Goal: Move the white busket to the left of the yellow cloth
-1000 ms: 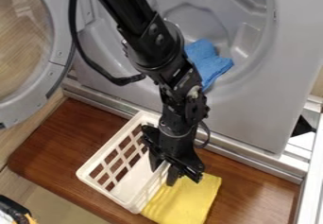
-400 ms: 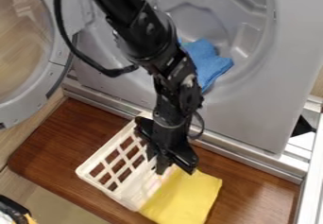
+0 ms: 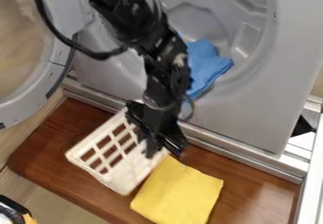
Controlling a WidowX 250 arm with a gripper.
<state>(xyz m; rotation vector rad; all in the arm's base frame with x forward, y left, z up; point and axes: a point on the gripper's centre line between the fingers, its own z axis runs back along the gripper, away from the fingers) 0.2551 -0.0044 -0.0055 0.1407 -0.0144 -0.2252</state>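
Observation:
The gripper is over the upper right side of the white basket, shut on that side wall and hiding part of the rim. Lattice sides and a pale inside show on the basket, which looks tilted on the brown wooden surface. To its lower right lies the yellow cloth, flat and slightly wrinkled, its upper left edge close beside the basket's right side.
Behind the surface stands a grey machine front with a metal rail along its foot. A blue cloth rests in its round opening. The round door hangs at the left, and a black object is at bottom left.
The gripper and basket have moved up and left together, the basket tilting. More of the yellow cloth's left part is uncovered. The arm has swung left.

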